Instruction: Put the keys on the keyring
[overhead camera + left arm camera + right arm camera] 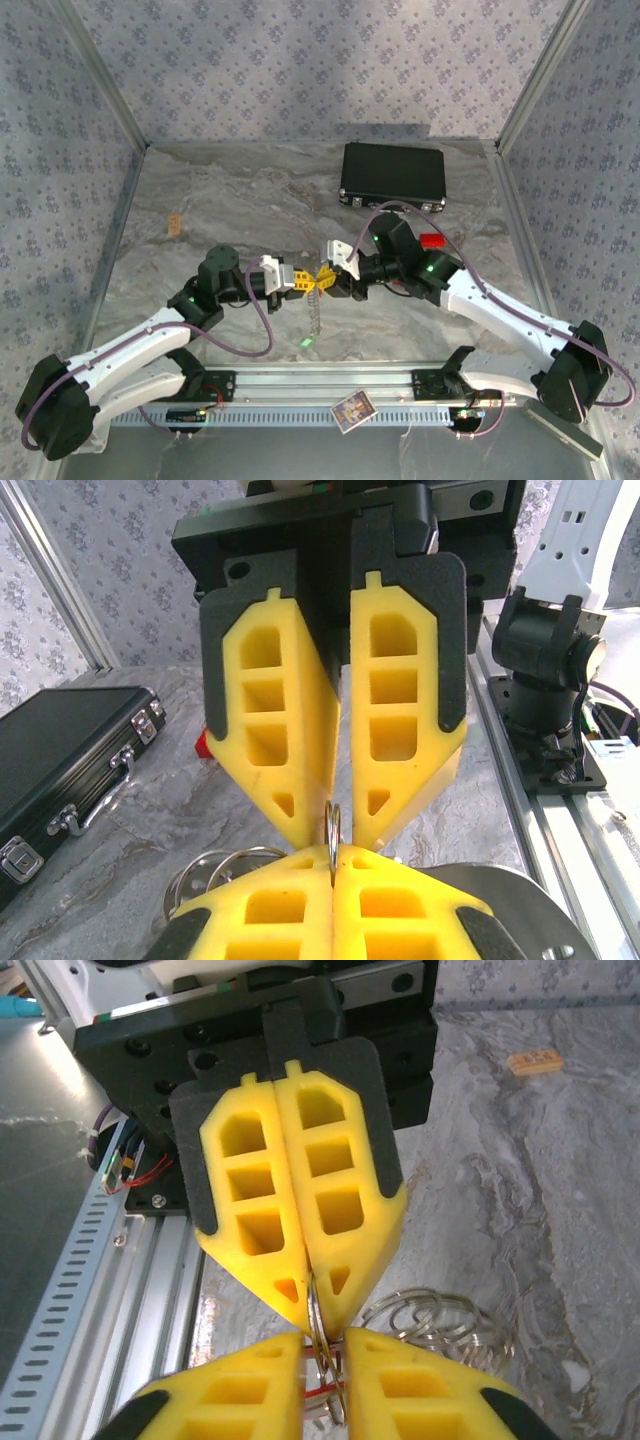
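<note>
My two grippers meet tip to tip over the table's middle. The left gripper (303,283) (333,858) is shut on the edge of the keyring (332,822), a thin silvery ring standing upright between its yellow pads. The right gripper (338,268) (325,1345) faces it, its jaws a narrow gap apart around the same ring (316,1326). A small red-edged piece, the red key (322,1389), bridges that gap. More linked silver rings (432,1322) trail onto the table. A tiny green speck, apparently the green key (307,342), lies below the grippers.
A black case (392,175) stands at the back, with a red cylinder (432,241) beside the right arm. A small tan block (175,225) lies far left. The aluminium rail (320,382) with a card (352,410) runs along the near edge.
</note>
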`<state>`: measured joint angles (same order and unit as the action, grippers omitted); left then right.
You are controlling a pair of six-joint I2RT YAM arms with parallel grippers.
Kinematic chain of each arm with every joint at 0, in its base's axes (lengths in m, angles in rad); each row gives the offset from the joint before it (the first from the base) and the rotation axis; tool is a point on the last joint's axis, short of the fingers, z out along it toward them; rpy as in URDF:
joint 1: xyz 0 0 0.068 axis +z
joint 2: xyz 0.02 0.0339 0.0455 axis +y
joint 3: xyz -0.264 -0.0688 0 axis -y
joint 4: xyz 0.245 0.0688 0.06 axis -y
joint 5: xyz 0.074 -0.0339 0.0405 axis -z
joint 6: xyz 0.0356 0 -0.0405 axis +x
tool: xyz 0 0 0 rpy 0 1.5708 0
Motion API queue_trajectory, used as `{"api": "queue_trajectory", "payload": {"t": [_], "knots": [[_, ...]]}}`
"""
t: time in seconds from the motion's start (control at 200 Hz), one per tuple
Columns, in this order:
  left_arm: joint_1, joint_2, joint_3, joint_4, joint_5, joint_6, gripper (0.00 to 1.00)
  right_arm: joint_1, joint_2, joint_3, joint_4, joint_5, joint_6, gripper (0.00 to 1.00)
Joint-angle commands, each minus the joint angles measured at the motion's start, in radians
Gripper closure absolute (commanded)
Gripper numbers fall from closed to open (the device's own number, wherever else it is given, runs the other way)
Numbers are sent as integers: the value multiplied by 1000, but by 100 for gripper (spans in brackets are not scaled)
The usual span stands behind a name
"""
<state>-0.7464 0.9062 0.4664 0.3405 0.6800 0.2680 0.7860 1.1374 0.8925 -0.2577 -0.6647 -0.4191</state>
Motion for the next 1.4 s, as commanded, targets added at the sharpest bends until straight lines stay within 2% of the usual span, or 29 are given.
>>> {"api": "queue_trajectory", "payload": {"t": [0.0, 0.075, 0.18, 0.25, 0.3, 0.5, 0.63, 0.77, 0.829, 0.904, 0.969, 1.069, 1.139, 1.394], "knots": [[-7, -3, 23, 53, 29, 4, 100, 7, 12, 12, 25, 15, 9, 92], [-7, -7, 27, 36, 10, 5, 100, 8, 8, 23, 4, 34, -2, 100], [-7, -13, 38, -22, -73, 9, 66, 13, 5, 56, -62, 84, -41, 100], [-7, -12, 55, -87, -117, 30, 62, 18, 14, 89, -127, 116, -79, 100], [-7, -10, 74, -140, -114, 53, 63, 21, 28, 117, -175, 129, -106, 100], [-7, 13, 122, -233, -101, 91, 78, 47, 88, 212, -301, 180, -184, 100], [-7, 26, 140, -252, -86, 104, 81, 71, 125, 264, -364, 209, -219, 100], [-6, 44, 158, -286, -82, 121, 83, 79, 127, 284, -358, 186, -222, 100], [-7, 50, 158, -290, -79, 123, 88, 81, 126, 284, -350, 176, -218, 100], [-6, 53, 158, -291, -72, 126, 100, 80, 122, 281, -347, 166, -210, 100], [-6, 48, 153, -285, -70, 124, 100, 73, 109, 260, -317, 155, -188, 100], [-7, 24, 121, -223, -68, 102, 100, 33, 61, 185, -244, 112, -139, 81], [-7, 2, 84, -149, -61, 77, 100, 4, 27, 126, -193, 87, -99, 73], [-7, -16, 28, -21, -30, 37, 100, -11, 11, 34, -104, 67, -29, 70]]}}
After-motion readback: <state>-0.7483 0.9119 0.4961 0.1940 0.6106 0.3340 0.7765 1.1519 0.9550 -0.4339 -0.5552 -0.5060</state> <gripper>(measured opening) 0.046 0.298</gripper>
